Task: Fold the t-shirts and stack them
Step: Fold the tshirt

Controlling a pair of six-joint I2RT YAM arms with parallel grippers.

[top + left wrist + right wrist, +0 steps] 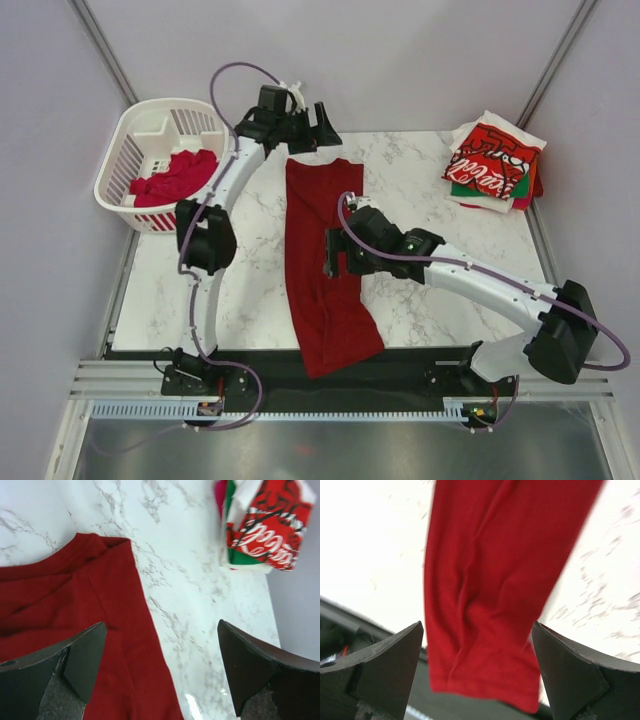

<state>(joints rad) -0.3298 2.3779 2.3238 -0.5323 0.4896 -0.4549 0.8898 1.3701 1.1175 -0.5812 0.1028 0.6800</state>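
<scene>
A dark red t-shirt lies folded into a long strip down the middle of the marble table; its near end hangs over the front edge. My left gripper is open and empty above the shirt's far end. My right gripper is open and empty above the strip's middle, the cloth showing between its jaws. A stack of folded tees with the Coca-Cola one on top lies at the far right and shows in the left wrist view.
A white slotted basket stands at the far left with another red tee in it. The black front rail runs along the table's near edge. Grey walls close the sides.
</scene>
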